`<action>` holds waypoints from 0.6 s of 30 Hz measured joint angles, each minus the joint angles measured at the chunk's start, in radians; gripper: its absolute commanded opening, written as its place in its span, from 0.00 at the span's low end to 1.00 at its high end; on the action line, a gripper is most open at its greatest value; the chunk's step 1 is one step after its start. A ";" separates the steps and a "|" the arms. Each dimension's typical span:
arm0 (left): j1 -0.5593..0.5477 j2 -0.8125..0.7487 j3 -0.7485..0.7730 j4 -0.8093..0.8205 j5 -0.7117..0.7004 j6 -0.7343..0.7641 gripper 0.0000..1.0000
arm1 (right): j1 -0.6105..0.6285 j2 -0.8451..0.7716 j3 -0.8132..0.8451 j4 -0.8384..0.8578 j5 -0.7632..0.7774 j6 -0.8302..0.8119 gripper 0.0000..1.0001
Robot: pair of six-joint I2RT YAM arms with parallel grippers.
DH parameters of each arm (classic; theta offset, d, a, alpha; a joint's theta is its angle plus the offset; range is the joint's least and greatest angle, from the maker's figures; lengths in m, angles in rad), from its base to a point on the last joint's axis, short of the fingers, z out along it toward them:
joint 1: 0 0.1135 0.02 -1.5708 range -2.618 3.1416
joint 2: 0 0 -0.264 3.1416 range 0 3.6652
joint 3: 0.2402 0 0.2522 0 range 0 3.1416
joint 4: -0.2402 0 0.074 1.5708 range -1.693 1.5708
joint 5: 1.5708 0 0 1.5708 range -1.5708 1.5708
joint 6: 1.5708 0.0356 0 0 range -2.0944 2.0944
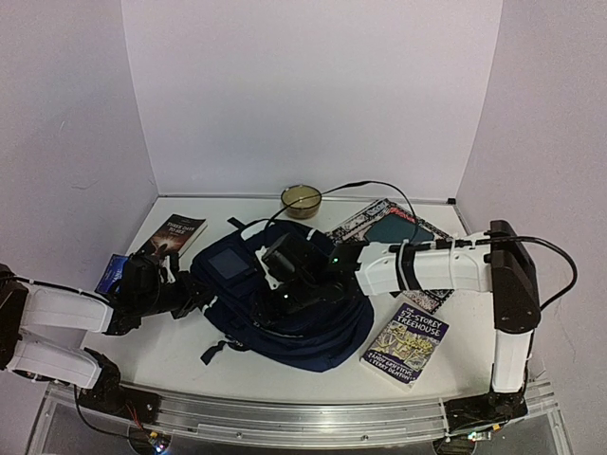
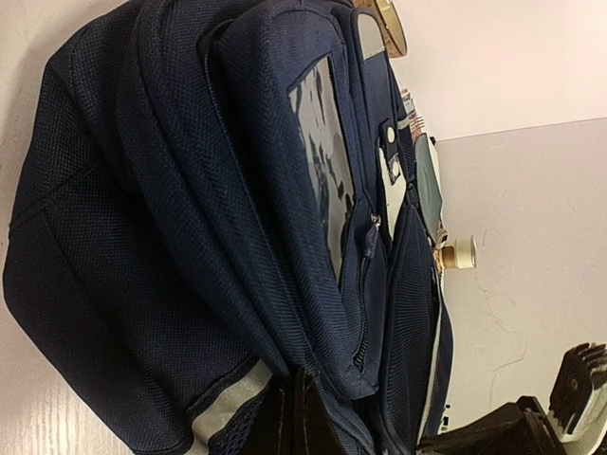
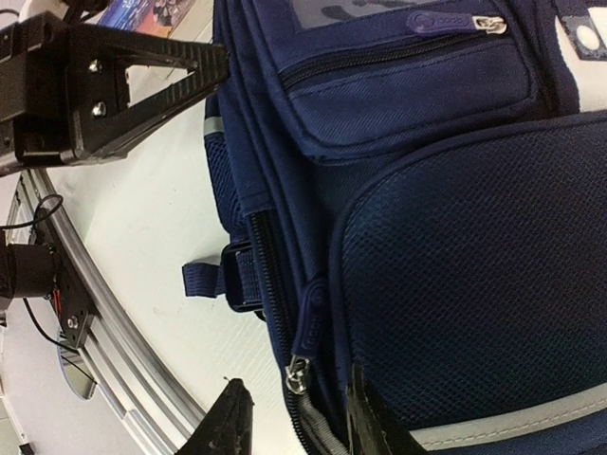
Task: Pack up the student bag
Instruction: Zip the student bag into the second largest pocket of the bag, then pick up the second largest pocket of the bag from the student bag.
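The navy-blue student bag (image 1: 303, 318) lies flat in the middle of the table and fills the left wrist view (image 2: 190, 190) and the right wrist view (image 3: 455, 237). My left gripper (image 1: 194, 292) is at the bag's left edge, shut on a fold of its fabric by the white stripe (image 2: 296, 403). My right gripper (image 1: 285, 284) hovers over the bag's middle. It is open (image 3: 299, 422), its fingers either side of a zipper slider with a navy pull tab (image 3: 302, 370). The zipper is parted below the slider.
A Treehouse book (image 1: 406, 343) lies right of the bag. A black book (image 1: 175, 237) and a blue book (image 1: 112, 273) lie at the left. A magazine (image 1: 384, 226) and a bowl (image 1: 302, 199) are at the back. The metal rail (image 3: 123, 360) runs along the near edge.
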 measured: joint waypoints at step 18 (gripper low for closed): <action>-0.001 0.027 0.000 0.000 0.016 0.059 0.00 | -0.043 0.187 0.177 -0.010 -0.114 -0.081 0.42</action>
